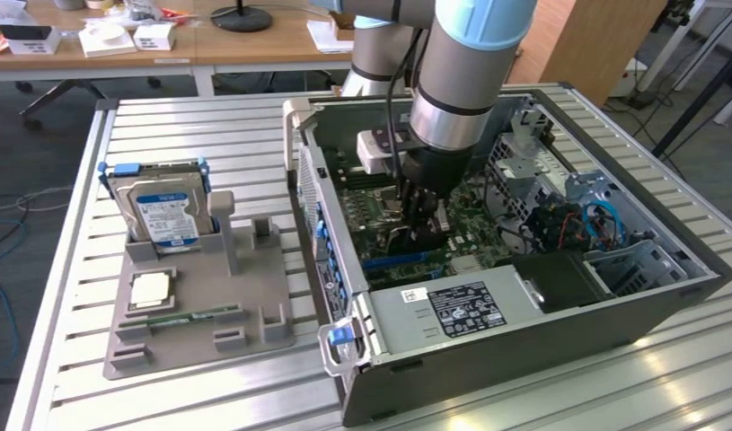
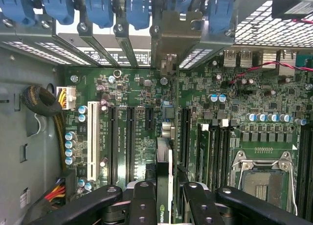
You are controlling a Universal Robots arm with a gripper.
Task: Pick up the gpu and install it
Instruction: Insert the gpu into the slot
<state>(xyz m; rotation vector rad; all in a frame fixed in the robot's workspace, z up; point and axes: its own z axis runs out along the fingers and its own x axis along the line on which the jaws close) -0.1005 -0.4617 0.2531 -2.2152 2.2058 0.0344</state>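
I judge this the install step. My gripper [image 2: 164, 193] pinches the gpu [image 2: 165, 159], which stands edge-on over the motherboard [image 2: 122, 88] inside the case [image 1: 558, 350], among the slots [image 2: 130, 137]. Seating probably needs its edge square over one slot.

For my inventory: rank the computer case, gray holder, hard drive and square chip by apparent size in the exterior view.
Largest to smallest:
1. computer case
2. gray holder
3. hard drive
4. square chip
No close calls.
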